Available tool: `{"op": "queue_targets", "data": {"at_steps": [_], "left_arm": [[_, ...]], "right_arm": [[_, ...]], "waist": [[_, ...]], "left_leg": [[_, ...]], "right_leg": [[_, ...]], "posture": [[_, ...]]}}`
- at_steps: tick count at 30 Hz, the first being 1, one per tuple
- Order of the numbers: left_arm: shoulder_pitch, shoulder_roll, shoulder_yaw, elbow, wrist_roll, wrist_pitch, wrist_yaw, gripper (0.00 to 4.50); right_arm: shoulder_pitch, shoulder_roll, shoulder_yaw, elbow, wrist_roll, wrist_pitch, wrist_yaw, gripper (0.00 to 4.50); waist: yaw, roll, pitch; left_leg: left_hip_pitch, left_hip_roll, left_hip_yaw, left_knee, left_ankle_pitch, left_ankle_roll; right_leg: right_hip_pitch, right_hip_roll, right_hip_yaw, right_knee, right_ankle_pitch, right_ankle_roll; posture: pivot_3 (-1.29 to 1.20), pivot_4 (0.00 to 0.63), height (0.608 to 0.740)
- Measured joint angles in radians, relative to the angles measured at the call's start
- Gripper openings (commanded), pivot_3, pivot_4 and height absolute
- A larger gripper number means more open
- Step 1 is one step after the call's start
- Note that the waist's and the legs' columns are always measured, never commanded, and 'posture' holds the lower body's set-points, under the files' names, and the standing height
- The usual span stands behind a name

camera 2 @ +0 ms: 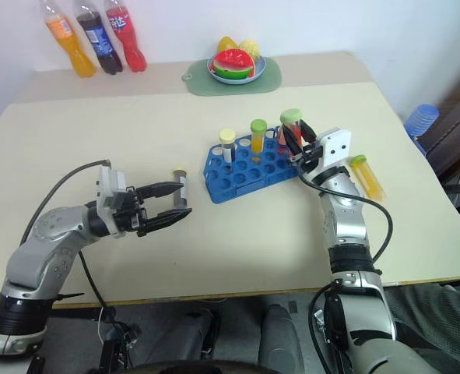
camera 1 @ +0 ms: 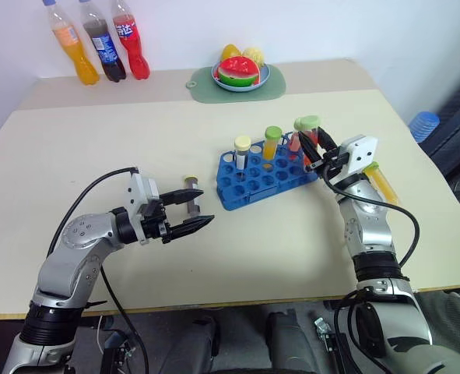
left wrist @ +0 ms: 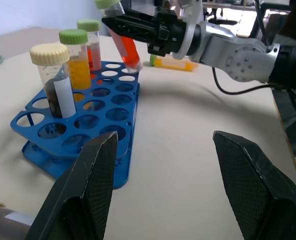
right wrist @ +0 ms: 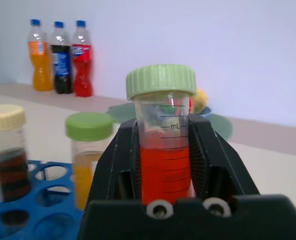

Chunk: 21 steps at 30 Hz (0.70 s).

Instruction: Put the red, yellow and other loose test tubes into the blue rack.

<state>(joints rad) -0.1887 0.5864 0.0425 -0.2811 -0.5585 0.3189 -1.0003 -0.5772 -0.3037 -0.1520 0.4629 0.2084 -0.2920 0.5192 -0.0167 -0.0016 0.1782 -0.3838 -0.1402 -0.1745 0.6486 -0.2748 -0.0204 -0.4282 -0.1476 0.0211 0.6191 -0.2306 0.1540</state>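
Observation:
The blue rack [camera 1: 261, 178] stands mid-table. It holds a dark tube with a cream cap [camera 1: 242, 152], a yellow tube with a green cap [camera 1: 272, 142] and a red tube [left wrist: 90, 45]. My right gripper [camera 1: 312, 142] is shut on a tilted red test tube [right wrist: 164, 165] with a green cap, whose lower end is at the rack's far right corner. Another yellow tube [camera 1: 381, 181] lies on the table right of that arm. A small dark tube [camera 1: 191, 189] lies just beyond my left gripper [camera 1: 206, 208], which is open and holds nothing, left of the rack.
Three soda bottles [camera 1: 105, 43] stand at the back left. A green mat with a fruit plate [camera 1: 241, 78] sits at the back centre. A blue ribbed object [camera 1: 424, 125] lies beyond the table's right edge.

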Motion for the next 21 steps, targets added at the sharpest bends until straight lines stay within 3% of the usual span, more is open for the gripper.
{"op": "queue_targets", "data": {"at_steps": [13,18,21], "left_arm": [[0.006,-0.01,0.0,-0.014,-0.003,0.0,0.02,3.14],[0.006,-0.016,-0.001,-0.013,-0.005,0.0,0.02,3.14],[0.004,-0.024,-0.003,-0.012,-0.006,0.001,0.02,3.14]], "right_arm": [[-0.078,0.059,-0.013,0.215,-0.008,-0.159,-0.053,0.78],[-0.085,0.108,-0.034,0.262,0.012,-0.223,-0.067,0.78],[-0.058,0.136,-0.045,0.275,0.032,-0.269,-0.058,2.27]], "waist": [[-0.003,0.0,0.0],[-0.006,0.0,0.0],[-0.006,0.0,0.0]], "left_leg": [[0.006,0.001,0.002,-0.001,0.0,0.0],[0.009,0.008,0.005,-0.002,0.0,-0.001],[0.009,0.013,0.005,-0.002,-0.001,-0.004]], "right_leg": [[0.004,0.001,0.003,0.0,0.0,0.0],[0.005,0.009,0.007,-0.001,0.002,-0.003],[0.005,0.015,0.007,-0.001,0.002,-0.005]], "posture": [[0.0,0.15,0.74],[0.0,0.15,0.74],[0.0,0.15,0.74]]}}
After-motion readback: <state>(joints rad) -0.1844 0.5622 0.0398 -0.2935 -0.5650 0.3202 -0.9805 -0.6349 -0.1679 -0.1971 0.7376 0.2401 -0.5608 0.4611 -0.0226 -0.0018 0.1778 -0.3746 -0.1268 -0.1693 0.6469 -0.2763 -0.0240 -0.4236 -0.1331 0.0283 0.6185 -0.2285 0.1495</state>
